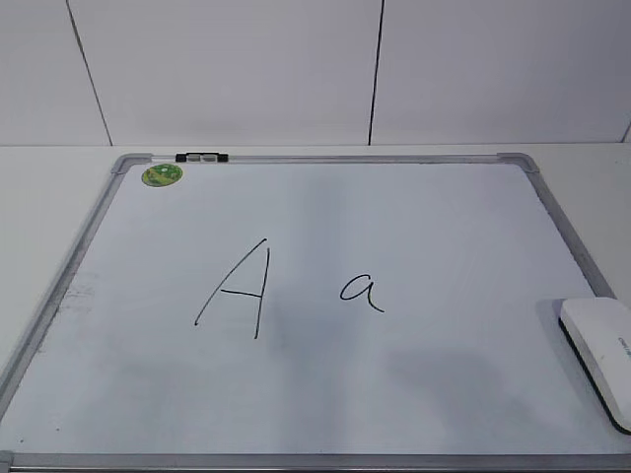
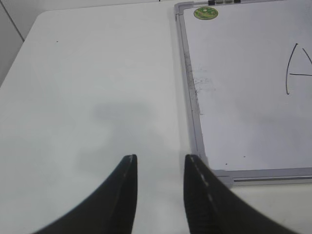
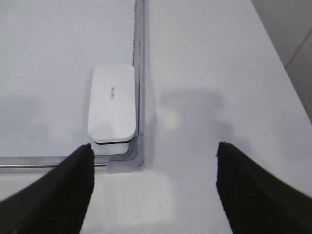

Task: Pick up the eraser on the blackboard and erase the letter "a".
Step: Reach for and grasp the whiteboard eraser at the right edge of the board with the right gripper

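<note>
Eraser, the white rounded plastic block (image 3: 112, 105), lies at centre-left of my right wrist frame, tight against the grey metal frame of the white dry-erase blackboard (image 3: 140, 58); my right gripper (image 3: 155, 168) hangs wide and empty, my left gripper (image 2: 160, 168) narrow and empty; I could catch that frame descending, or smear the capital "A" (image 1: 240, 289) beside the cursive letter "a" (image 1: 361, 291).

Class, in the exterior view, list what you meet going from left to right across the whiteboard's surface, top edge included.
green sticker → black-and-grey clip → capital "A" → lowercase "a" → white eraser
</note>
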You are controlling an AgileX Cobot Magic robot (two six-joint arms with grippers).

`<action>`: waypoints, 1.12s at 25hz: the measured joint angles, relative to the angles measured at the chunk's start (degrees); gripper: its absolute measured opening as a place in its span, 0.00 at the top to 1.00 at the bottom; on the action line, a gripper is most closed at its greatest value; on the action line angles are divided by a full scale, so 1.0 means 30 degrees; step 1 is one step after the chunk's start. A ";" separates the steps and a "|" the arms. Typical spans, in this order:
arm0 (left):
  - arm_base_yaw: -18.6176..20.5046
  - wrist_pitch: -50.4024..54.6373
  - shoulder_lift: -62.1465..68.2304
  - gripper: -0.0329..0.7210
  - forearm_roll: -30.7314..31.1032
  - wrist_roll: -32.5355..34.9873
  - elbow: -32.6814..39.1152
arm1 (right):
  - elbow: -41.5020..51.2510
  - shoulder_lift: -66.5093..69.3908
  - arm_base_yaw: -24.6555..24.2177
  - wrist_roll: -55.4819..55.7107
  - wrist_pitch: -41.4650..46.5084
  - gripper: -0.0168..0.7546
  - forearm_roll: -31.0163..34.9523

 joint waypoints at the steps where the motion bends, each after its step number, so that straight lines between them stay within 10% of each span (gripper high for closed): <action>1: 0.0000 0.0000 0.0000 0.63 0.0000 0.0000 0.0000 | 0.0000 0.0000 0.0000 0.0000 -0.0082 0.21 -0.0272; 28: 0.0000 0.0000 0.0000 0.63 0.0000 0.0000 0.0000 | -0.3193 0.7834 0.0000 -0.1022 -0.4187 0.21 0.3113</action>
